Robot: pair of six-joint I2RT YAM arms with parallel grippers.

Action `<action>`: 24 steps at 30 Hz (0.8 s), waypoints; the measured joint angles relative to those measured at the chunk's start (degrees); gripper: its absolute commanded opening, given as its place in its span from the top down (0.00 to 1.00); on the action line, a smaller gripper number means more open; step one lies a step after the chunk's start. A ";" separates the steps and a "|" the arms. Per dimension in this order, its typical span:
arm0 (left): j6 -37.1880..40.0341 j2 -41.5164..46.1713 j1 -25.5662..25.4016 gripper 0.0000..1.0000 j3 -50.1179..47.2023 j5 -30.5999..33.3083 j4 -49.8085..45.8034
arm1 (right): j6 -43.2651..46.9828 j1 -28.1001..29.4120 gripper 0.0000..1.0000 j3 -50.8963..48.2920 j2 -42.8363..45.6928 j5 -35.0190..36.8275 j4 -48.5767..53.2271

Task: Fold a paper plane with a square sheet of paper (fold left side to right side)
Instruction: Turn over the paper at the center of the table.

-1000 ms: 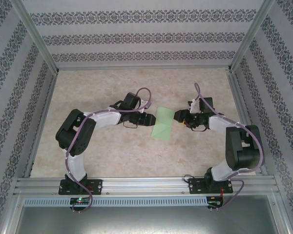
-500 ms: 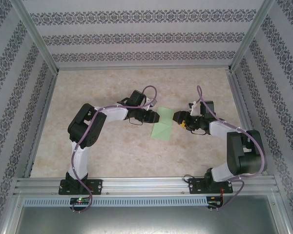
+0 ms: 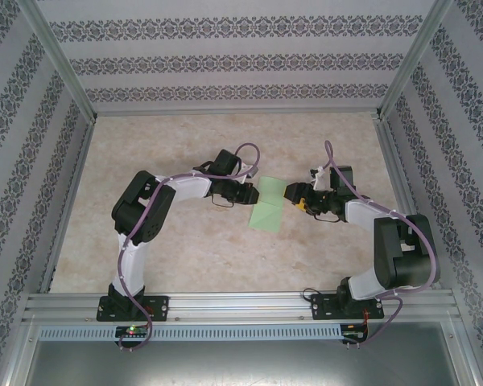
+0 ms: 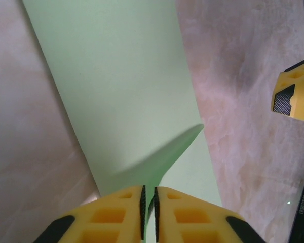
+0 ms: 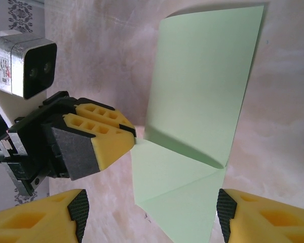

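Currently left gripper [image 4: 149, 207] pinches the left edge of the thin light green square sheet of paper [image 3: 270, 203] at tabletop [image 3: 193, 257] centre, right gripper [image 5: 152, 202] gaping empty; advise aligning edges squarely before creasing.

The square sheet of paper [image 5: 202, 86] lies on the marbled tabletop [image 5: 289, 126] with 1 flap standing up along a crease. The left gripper [image 5: 127, 132] pinches the paper's edge at the foot of that flap, its 2 yellow fingers pressed together. The right gripper [image 5: 152, 210] has its 2 fingertips spread wide, with the paper's near corner between them.
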State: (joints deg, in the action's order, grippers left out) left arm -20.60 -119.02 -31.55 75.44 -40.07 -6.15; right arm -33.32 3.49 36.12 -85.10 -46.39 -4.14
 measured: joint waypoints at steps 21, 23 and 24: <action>0.66 5.73 -0.26 0.97 -4.61 3.13 0.20 | -1.57 7.23 0.35 3.56 -6.73 0.50 -0.42; 0.66 5.73 -0.26 0.97 -4.61 3.26 0.20 | -1.57 8.15 0.41 4.68 -8.04 0.74 -0.46; 0.66 5.73 -0.26 0.95 -4.61 3.26 0.20 | -1.70 8.68 0.45 5.29 -8.90 0.92 -0.46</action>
State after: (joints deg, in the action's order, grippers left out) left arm -19.94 -113.30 -31.81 70.83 -36.82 -5.96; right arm -35.03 12.16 41.41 -94.00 -45.47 -4.60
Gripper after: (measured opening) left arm 0.062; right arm 0.603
